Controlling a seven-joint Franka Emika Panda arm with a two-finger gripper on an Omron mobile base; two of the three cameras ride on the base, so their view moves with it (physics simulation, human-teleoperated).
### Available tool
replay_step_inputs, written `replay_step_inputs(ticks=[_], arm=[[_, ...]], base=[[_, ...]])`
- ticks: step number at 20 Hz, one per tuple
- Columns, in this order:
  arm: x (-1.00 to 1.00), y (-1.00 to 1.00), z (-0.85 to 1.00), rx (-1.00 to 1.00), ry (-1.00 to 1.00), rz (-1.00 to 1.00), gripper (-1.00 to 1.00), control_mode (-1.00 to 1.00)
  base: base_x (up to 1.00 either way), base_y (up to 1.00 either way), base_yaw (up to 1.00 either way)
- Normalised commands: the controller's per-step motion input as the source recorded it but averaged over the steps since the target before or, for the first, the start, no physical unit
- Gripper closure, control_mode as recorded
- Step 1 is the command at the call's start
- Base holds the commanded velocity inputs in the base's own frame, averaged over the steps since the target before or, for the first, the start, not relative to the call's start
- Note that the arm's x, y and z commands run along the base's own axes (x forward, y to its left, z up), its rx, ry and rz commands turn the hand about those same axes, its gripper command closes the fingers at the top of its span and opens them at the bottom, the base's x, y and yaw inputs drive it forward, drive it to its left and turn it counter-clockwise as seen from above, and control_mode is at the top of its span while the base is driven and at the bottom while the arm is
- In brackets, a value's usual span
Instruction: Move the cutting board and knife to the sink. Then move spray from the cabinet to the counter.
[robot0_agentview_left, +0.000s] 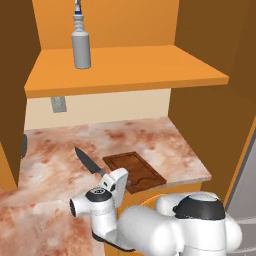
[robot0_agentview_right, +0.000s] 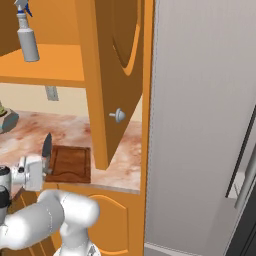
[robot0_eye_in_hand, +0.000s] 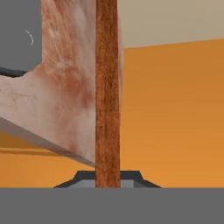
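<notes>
Gripper at the counter's front edge, fingers clenched on the near edge of the board; in the hand view the board appears edge-on as 1 vertical brown strip rising between the 2 dark fingertips. The board lies flat near the counter's front right corner, its near end at the edge. The knife lies on the counter just left of the board, blade pointing toward the back wall, handle toward the front edge beside the hand; whether handle and board touch cannot be told. The spray stands upright on the cabinet shelf, near its left back corner, above the counter. 1 cabinet door stands open at the right, over the counter's right end.
</notes>
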Motion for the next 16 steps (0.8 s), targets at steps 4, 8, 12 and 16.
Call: replay_step_inputs(ticks=[4,8,12,16], arm=[[-0.5,0.0,0.89,-0.07,-0.17,0.0,1.0,-1.0],[-0.82,0.0,0.98,-0.04,-0.09,-0.03,1.0,-1.0],[-1.0,0.0,1.0,0.0,0.03,-0.08,1.0,-1.0],[-0.95,0.0,1.0,-0.01,0.14,-0.06,1.0,-1.0]], base=[[0.0,0.0,0.0],[0.0,0.0,0.0],[0.0,0.0,0.0],[0.0,0.0,0.0]])
